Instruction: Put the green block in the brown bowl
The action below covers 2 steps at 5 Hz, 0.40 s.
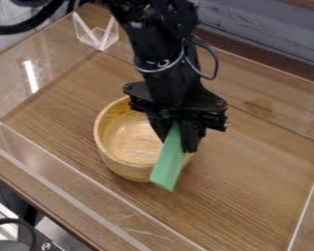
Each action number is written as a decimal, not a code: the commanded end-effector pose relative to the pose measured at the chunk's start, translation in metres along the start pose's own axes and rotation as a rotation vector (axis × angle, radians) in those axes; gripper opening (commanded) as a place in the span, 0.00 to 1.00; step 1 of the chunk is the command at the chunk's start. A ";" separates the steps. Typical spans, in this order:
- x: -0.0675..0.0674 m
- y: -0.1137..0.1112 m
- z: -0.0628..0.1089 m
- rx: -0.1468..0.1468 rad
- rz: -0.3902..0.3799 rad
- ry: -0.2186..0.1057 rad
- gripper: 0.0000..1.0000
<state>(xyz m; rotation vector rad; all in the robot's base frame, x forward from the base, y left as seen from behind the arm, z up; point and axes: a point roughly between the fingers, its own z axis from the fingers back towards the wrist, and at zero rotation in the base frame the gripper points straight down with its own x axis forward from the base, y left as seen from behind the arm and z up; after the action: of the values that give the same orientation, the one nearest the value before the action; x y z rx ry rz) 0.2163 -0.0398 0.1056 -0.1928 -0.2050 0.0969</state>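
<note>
Green block (172, 163) hangs tilted, its lower end over the near right rim of the brown bowl (125, 137), its upper end clamped in the black gripper (181, 133). Bowl and block sit above a wooden table (251, 186); a clear wall (68, 39) stands behind.

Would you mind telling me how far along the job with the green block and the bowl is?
Done: the tool is shut on the green block, lifted off the table. In hand: the block hangs tilted at the rim of the brown bowl, its lower end outside. Left: bring it over the hollow and release.
</note>
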 end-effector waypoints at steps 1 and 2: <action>0.005 0.001 0.003 -0.009 0.002 -0.024 0.00; 0.005 0.007 0.005 -0.009 0.007 -0.024 0.00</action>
<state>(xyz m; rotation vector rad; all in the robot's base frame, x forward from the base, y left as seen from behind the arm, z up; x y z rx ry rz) 0.2158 -0.0322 0.1029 -0.1972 -0.1993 0.1065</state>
